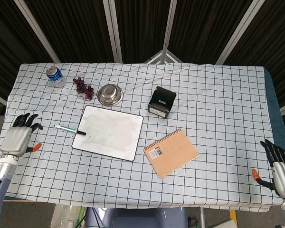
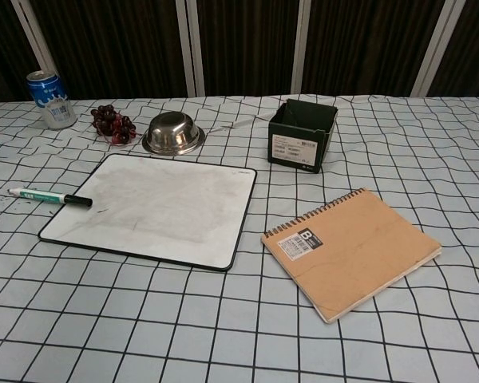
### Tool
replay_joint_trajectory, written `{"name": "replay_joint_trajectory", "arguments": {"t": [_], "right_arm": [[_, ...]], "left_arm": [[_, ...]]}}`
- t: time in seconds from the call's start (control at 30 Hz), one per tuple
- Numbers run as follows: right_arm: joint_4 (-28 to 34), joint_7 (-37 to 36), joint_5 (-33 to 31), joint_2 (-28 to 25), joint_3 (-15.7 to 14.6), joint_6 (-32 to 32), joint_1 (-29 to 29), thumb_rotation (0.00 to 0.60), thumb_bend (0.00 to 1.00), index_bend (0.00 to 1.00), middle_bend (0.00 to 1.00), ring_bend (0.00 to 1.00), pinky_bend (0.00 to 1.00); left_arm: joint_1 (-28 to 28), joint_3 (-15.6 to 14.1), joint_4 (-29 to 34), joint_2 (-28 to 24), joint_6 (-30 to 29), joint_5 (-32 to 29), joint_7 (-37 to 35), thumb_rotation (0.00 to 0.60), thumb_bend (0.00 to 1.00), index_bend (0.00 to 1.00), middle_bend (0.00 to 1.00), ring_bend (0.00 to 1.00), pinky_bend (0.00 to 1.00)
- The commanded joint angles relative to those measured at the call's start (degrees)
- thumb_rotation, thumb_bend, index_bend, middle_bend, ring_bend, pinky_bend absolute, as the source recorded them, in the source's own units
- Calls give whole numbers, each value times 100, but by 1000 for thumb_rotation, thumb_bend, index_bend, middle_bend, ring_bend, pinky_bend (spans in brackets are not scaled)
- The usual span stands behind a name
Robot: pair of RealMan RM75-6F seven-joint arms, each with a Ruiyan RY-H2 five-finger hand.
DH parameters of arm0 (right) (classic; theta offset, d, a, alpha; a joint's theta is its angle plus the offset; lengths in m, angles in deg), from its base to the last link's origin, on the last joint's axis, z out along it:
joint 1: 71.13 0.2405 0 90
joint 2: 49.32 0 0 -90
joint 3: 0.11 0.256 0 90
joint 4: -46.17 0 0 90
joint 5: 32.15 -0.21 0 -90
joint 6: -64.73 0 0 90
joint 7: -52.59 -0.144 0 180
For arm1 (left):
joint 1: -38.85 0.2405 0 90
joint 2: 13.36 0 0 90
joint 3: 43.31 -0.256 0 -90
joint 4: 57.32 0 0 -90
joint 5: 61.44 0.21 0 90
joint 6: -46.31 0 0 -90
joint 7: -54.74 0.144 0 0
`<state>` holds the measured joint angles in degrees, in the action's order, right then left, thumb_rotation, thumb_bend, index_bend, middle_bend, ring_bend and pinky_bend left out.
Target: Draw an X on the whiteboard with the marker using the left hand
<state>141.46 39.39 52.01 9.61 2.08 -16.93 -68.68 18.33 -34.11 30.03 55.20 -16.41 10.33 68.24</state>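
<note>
2 hands show only in the head view; the chest view catches neither. The left hand (image 1: 19,137) sits over the left edge of the tabletop (image 1: 218,109), fingers spread apart and holding nothing, well left of the marker (image 1: 70,129); its arm is cut off by the bottom-left corner. The right hand (image 1: 280,164) hangs at the lower right edge, fingers also apart and empty, its wrist running out of the picture. The marker lies flat on the checked cloth, its dark capped end resting on the left edge of the whiteboard (image 1: 109,131), the pale barrel pointing away to the left. The whiteboard lies flat near the middle; faint grey smudges cover its surface, but no clear mark can be made out. Behind it stand a steel bowl (image 1: 109,93), a bunch of dark grapes (image 1: 83,87) and a blue can (image 1: 54,76). A black box (image 1: 162,102) sits right of the bowl; its label is too small to read. A brown spiral notebook (image 1: 171,152) lies just right of the whiteboard, apart from it.
</note>
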Motion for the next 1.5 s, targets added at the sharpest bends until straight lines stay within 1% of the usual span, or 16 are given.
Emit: {"name": "replay_joint_trajectory", "arguments": {"t": [0.03,0.27,0.53,0.73,0.97,1.2,1.3,1.4,1.5], "right_arm": [[-4,-29,-11,-8,-3,18,-1,600,352,0,0,0,0],[-21,-121,-60,-33,1,75,4,600,352,0,0,0,0],[-16,-239,-98,-76,2,121,1,600,352,0,0,0,0],[-1,-306,-93,-106,-3,140,1,600,352,0,0,0,0],[21,-361,-96,-130,-5,165,4,600,352,0,0,0,0],[20,-367,-113,-129,-1,193,15,600,352,0,0,0,0],[23,-364,-113,-130,0,189,12,600,351,0,0,0,0],[32,-371,-109,-133,4,182,12,600,352,0,0,0,0],[37,-379,-105,-132,0,182,8,600,352,0,0,0,0]], "left_arm": [[-506,153,-714,455,535,-274,359,600,348,390,94,0,0],[-1050,180,-1804,1146,1160,-492,565,600,347,406,98,0,0],[-1366,138,-2627,1832,1442,-506,547,600,355,425,98,0,0],[-1559,112,-3069,2193,1554,-418,468,600,372,433,98,0,0],[-1677,105,-3404,2448,1676,-425,355,600,399,460,102,0,0],[-1732,78,-3515,2576,1750,-410,256,600,421,509,103,0,0],[-1737,50,-3564,2619,1757,-390,211,600,456,539,106,0,0],[-1731,47,-3581,2636,1761,-399,167,600,508,594,120,0,0],[-1719,70,-3562,2629,1714,-398,63,600,532,627,144,0,0]]}}
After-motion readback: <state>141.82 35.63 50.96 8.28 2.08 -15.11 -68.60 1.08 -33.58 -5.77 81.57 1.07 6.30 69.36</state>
